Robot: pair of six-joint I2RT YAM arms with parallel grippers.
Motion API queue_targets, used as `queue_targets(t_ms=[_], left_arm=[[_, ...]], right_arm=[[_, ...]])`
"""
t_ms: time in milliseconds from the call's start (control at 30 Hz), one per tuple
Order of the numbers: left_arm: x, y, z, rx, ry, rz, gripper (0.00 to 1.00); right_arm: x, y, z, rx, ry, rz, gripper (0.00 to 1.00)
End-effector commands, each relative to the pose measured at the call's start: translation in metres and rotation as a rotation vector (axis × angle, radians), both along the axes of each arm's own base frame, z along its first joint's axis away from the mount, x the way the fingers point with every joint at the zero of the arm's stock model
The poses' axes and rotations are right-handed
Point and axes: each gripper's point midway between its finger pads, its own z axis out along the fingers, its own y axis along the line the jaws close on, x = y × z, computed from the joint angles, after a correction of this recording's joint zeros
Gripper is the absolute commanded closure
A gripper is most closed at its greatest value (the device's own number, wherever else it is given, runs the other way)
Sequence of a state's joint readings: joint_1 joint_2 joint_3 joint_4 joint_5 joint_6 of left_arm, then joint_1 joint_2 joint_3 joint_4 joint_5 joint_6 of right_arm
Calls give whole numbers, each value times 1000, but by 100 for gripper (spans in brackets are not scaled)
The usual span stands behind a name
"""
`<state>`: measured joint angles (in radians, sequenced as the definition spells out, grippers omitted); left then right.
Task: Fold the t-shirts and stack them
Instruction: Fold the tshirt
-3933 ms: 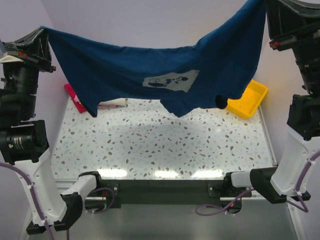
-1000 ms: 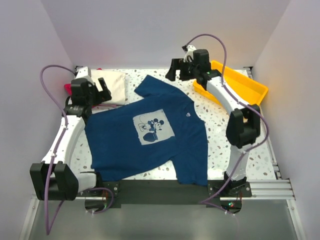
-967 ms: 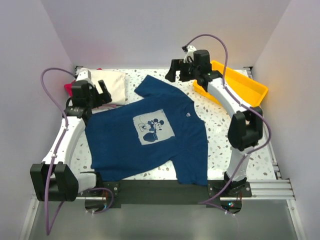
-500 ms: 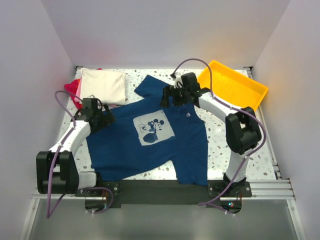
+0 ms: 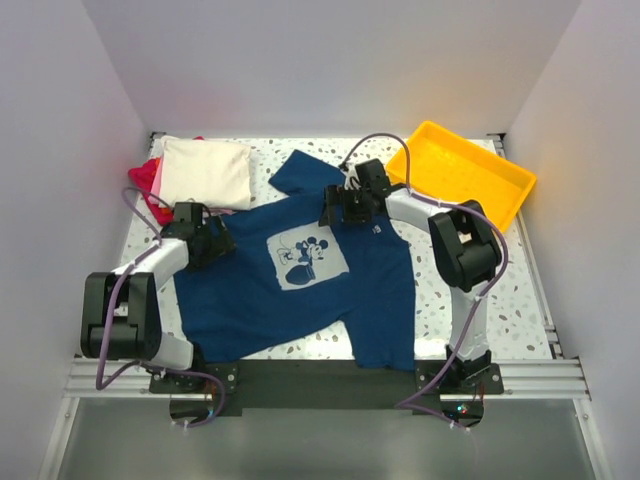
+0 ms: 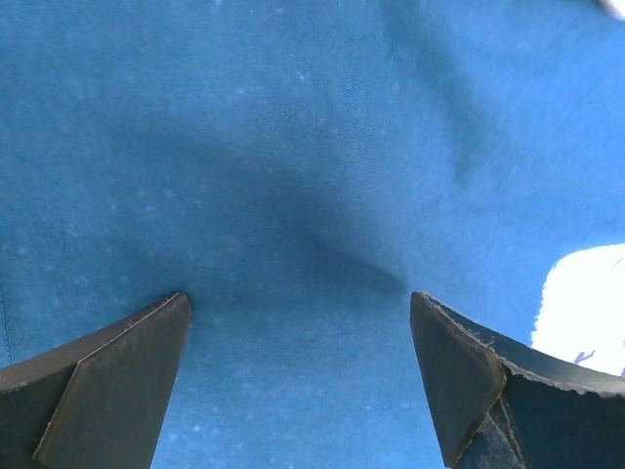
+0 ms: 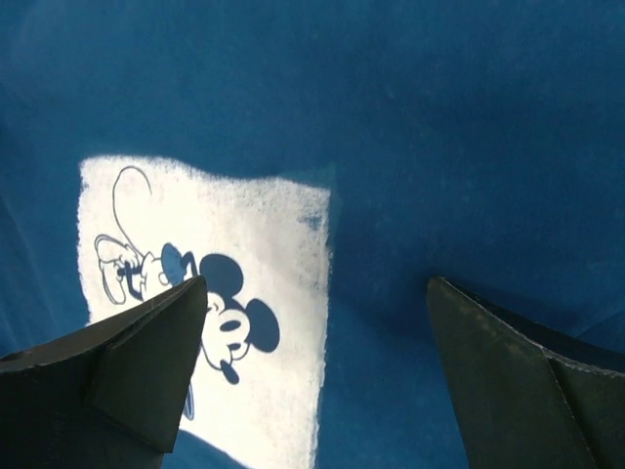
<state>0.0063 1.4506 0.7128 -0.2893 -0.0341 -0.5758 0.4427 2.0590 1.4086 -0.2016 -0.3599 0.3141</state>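
Note:
A navy blue t-shirt (image 5: 300, 295) lies spread flat on the table, its pale square cartoon print (image 5: 305, 258) facing up. My left gripper (image 5: 213, 245) hovers low over the shirt's far left corner, open with nothing between its fingers. My right gripper (image 5: 333, 205) is low over the collar area, also open and empty. The left wrist view shows plain navy cloth (image 6: 293, 147) under the left gripper (image 6: 298, 303). In the right wrist view the print (image 7: 244, 264) lies beneath the right gripper (image 7: 317, 288). A folded cream shirt (image 5: 205, 172) rests on pink and red ones (image 5: 148, 188) at the far left.
A yellow plastic tray (image 5: 465, 170) stands at the far right corner. A sleeve of the shirt hangs slightly over the table's near edge (image 5: 380, 362). Speckled tabletop (image 5: 470, 310) shows to the right of the shirt. Walls close in on both sides.
The shirt, which hung between both raised grippers seconds ago, now lies flat. Over the last second both open grippers moved from the far corners inward and down over the shirt.

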Motion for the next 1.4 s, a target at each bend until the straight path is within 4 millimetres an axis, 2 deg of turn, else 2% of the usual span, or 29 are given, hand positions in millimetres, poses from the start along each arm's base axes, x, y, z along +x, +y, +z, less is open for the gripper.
queue_targets(t_ms=[0, 267, 433, 467, 533, 567, 667, 700, 767, 800, 833, 867, 900, 933, 967, 1033, 1067, 1167, 1200, 1233, 1367], left_arm=[[11, 6, -9, 13, -16, 16, 0], [41, 5, -14, 26, -31, -26, 0], [68, 5, -11, 34, -64, -58, 0], [77, 4, -6, 33, -87, -70, 0], [83, 3, -3, 37, -98, -81, 0], [87, 3, 1, 44, -107, -89, 0], [90, 5, 17, 63, -139, -90, 0], [91, 7, 32, 72, -174, -83, 0], [83, 2, 42, 98, -181, -87, 0], [81, 0, 61, 110, -225, -84, 0], [77, 5, 68, 129, -236, -51, 0], [65, 6, 67, 134, -219, -34, 0], [59, 7, 83, 137, -260, -14, 0], [52, 14, 89, 163, -268, 23, 0], [37, 15, 93, 163, -264, 54, 0], [22, 19, 93, 175, -248, 83, 0], [7, 21, 88, 171, -217, 106, 0], [-17, 15, 72, 128, -154, 111, 0], [-22, 12, 68, 113, -140, 110, 0], [-25, 7, 64, 80, -133, 109, 0], [-38, 0, 45, 35, -93, 112, 0]], right_arm=[[16, -4, -10, 11, 4, -51, 1], [45, -31, -25, -14, 36, -147, 1], [62, -38, -30, -10, 47, -164, 2], [68, -37, -25, -1, 34, -160, 1], [68, -33, -24, 9, 37, -125, 1], [73, -31, -18, 12, 20, -122, 2], [74, -28, -7, 14, 18, -99, 1], [75, -28, -2, 19, 12, -95, 1], [74, -25, 17, 38, -16, -72, 2], [73, -24, 24, 47, -27, -64, 1], [69, -24, 27, 49, -27, -59, 1], [67, -23, 46, 67, -58, -51, 1], [64, -23, 52, 72, -66, -47, 1], [57, -25, 53, 71, -60, -45, 1], [54, -24, 66, 81, -78, -40, 1], [39, -24, 66, 81, -63, -27, 1], [34, -24, 74, 87, -73, -25, 1], [13, -18, 67, 99, -38, -1, 1], [8, -16, 70, 108, -37, 4, 1], [0, -14, 63, 106, -24, 12, 1], [-11, -14, 52, 107, 2, 16, 1]])
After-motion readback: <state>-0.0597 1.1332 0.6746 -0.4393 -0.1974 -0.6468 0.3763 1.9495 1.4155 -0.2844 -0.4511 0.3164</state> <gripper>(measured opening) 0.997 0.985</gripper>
